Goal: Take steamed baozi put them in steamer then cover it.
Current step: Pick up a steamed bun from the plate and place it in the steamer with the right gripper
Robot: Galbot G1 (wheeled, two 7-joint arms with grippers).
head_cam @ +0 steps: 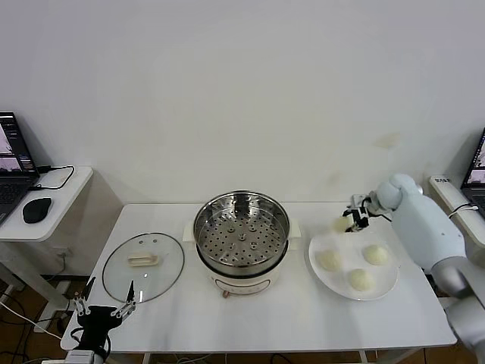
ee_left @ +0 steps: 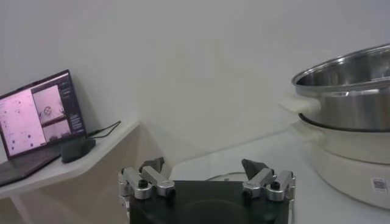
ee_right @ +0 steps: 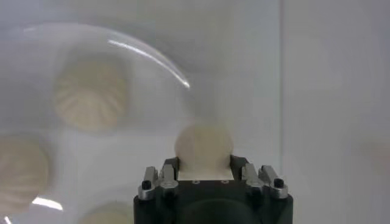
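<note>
Head view showed the steamer (head_cam: 241, 231) empty, three baozi (head_cam: 329, 260) on the plate (head_cam: 385, 287); right claw (head_cam: 355, 218) clenched a fourth bun (ee_right: 203, 146), left claw (head_cam: 103, 309) released.

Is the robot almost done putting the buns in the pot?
Not yet, it has only just started. The steamer has no buns in it. The right gripper is shut on the first baozi, lifted above the plate. Three baozi sit on that plate. The glass lid lies on the table, near the idle left gripper.
</note>
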